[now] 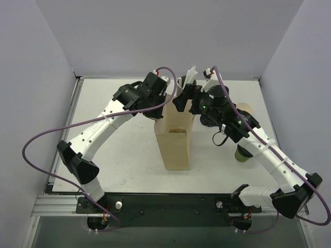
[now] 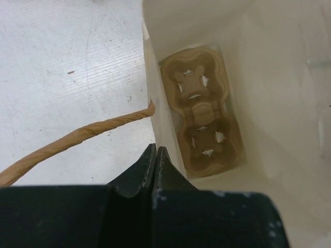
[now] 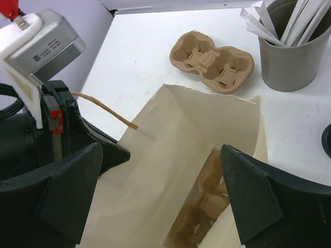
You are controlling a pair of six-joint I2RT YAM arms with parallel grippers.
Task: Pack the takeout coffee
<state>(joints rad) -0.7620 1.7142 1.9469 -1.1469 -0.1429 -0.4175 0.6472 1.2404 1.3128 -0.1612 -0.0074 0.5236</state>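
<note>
white table (image 1: pixel 129 165) sits between grey walls (image 1: pixel 155 31) on three sides, and a paper bag (image 1: pixel 173 142) stands upright in its middle. the left arm (image 1: pixel 103 126) bends from the near left corner over to the bag's left rim. the left gripper (image 2: pixel 156 153) has its fingers pressed together on the thin paper wall, just beside the twisted handle (image 2: pixel 77 137). the right arm (image 1: pixel 274 160) curves in from the near right corner. the right gripper (image 3: pixel 160 150) hangs over the bag's open mouth with fingers spread wide, holding nothing.

a cup carrier (image 2: pixel 201 119) lies flat on the bag's bottom and fills most of it. a second carrier (image 3: pixel 212 59) lies on the table behind the bag, near the grey cup of straws (image 3: pixel 289 54). the green cup (image 1: pixel 241 154) stands on the table right of the bag, well apart from both grippers and partly hidden by the right arm; whether it carries a lid cannot be told. left of the bag and in front of it the table shows bare white.
</note>
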